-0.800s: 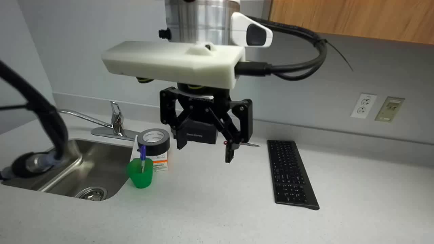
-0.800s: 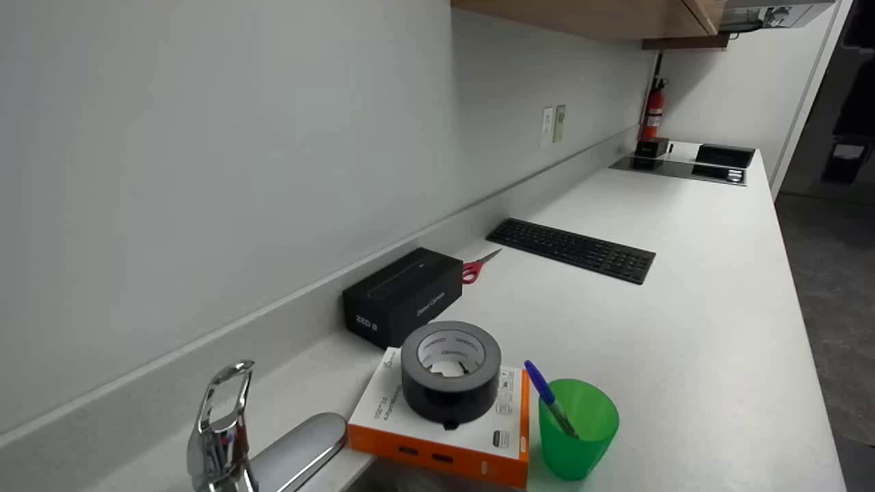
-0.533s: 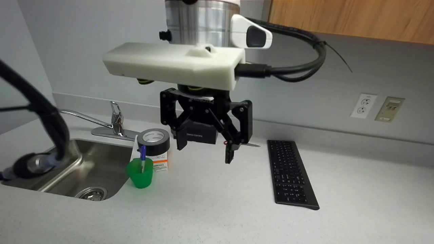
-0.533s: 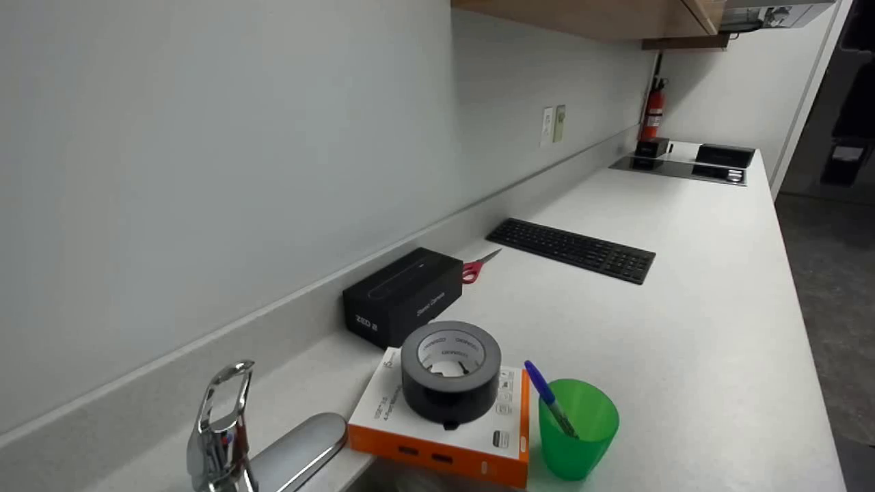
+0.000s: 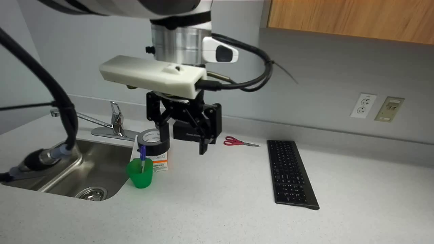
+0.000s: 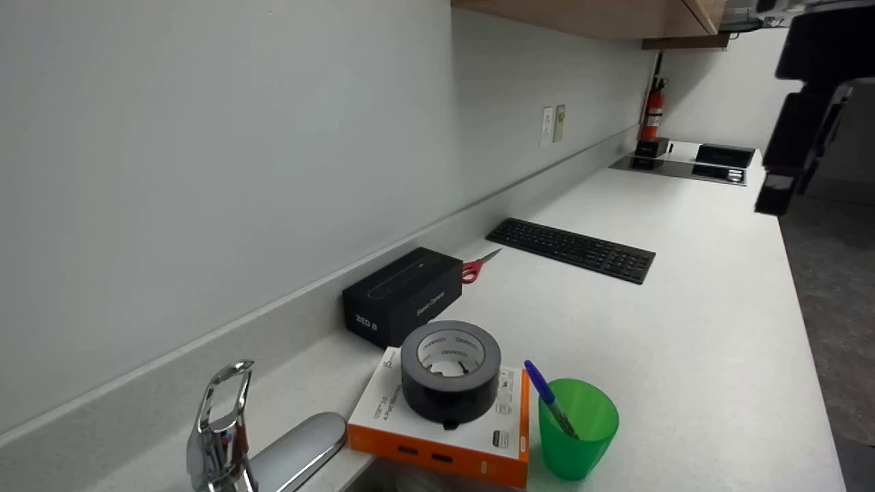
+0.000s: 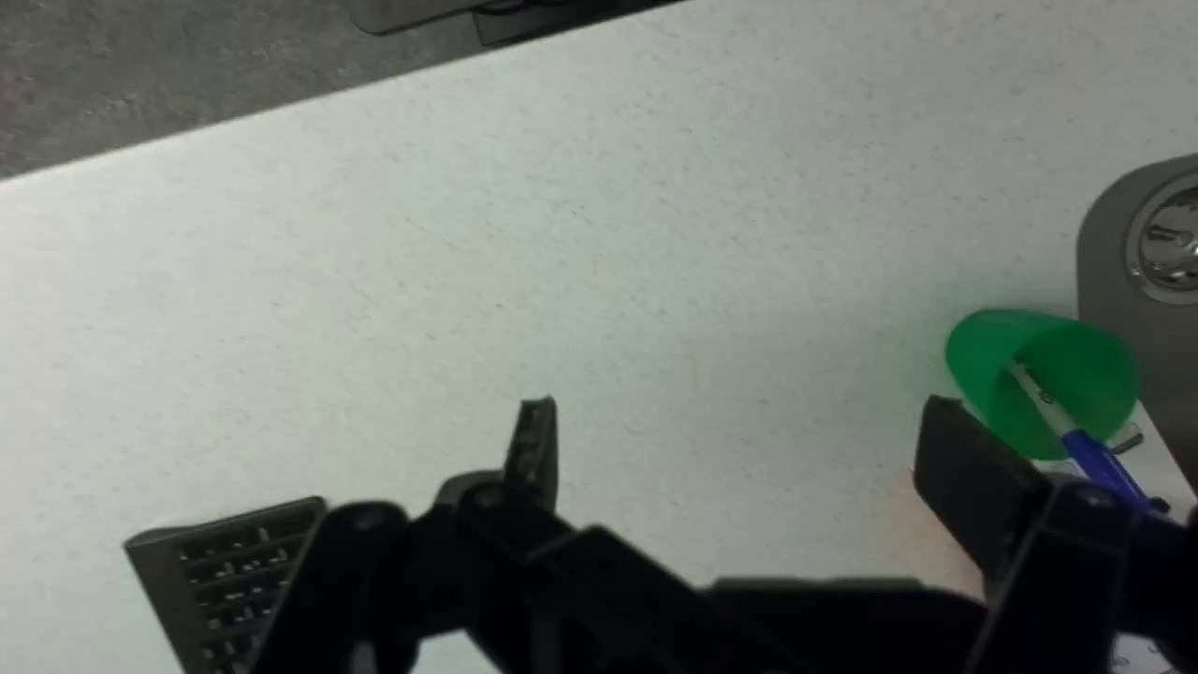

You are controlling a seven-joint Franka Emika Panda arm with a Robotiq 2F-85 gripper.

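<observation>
My gripper (image 5: pixel 183 146) hangs above the white counter with its fingers spread and nothing between them. In the wrist view the gripper (image 7: pixel 739 402) frames bare countertop. A green cup (image 5: pixel 140 178) holding a blue-capped pen (image 5: pixel 143 152) stands by the sink; in the wrist view the cup (image 7: pixel 992 360) appears just beyond the right fingertip. Behind the gripper, a roll of dark tape (image 6: pixel 451 372) rests on a white and orange box (image 6: pixel 437 461). A black camera box (image 6: pixel 403 297) is partly hidden by a finger (image 5: pixel 203 145) in an exterior view. One dark finger (image 6: pixel 776 195) shows at the upper right.
Red-handled scissors (image 5: pixel 234 141) lie beside the black box. Further right is a black keyboard (image 5: pixel 291 173). A steel sink (image 5: pixel 101 162) with a faucet (image 5: pixel 117 118) is at the left. A wooden cabinet (image 5: pixel 352 17) overhangs the counter, and a wall (image 6: pixel 239 171) runs behind it.
The arm has shifted left and looks smaller in an exterior view, uncovering the scissors. It has entered the other view at the upper right. The fingers stay spread; the objects have not moved.
</observation>
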